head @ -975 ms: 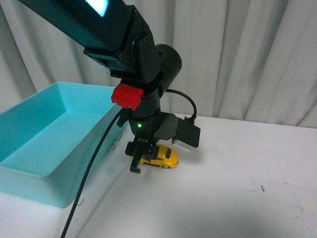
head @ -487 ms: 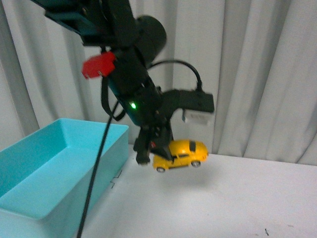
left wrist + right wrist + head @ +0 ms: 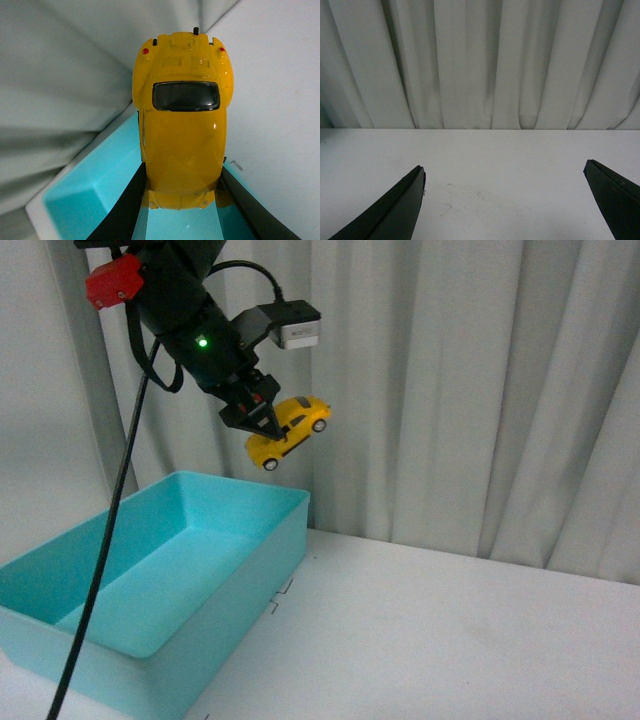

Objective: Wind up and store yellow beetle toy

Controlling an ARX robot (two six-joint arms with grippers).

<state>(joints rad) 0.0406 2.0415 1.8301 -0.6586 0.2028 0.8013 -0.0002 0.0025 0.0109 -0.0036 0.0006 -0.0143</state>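
While the left gripper (image 3: 262, 420) is clamping it between two black fingers (image 3: 122, 210), the small glossy yellow beetle toy car (image 3: 288, 430) is hanging high in the air in front of the pale pleated curtain (image 3: 450, 390). It is tilting with one end raised toward the robot's right. The left wrist view is looking down along the car's roof (image 3: 182, 125), showing a dark window, vent slots and two red lamps at the end away from the fingers. The fingers are pressing on both sides of the body at the nearer end.

Below the car in that view, the open turquoise plastic storage bin (image 3: 100, 190) is lying with its rim under the gripped end, and the white tabletop (image 3: 450, 620) is spreading beside it. From the front, the bin (image 3: 250, 490) is sitting on the table's left part, well below the toy.

On the black left arm, a green light (image 3: 203, 341) is glowing, a red block (image 3: 113, 280) is sticking out above it, and a black cable (image 3: 110, 510) is trailing down across the bin.

The right gripper (image 3: 504, 167) is hovering over bare table, its black fingers spread wide apart and holding nothing.

A second ago the car was resting on the table beside the bin; half a second ago it was hanging low and nearly level.
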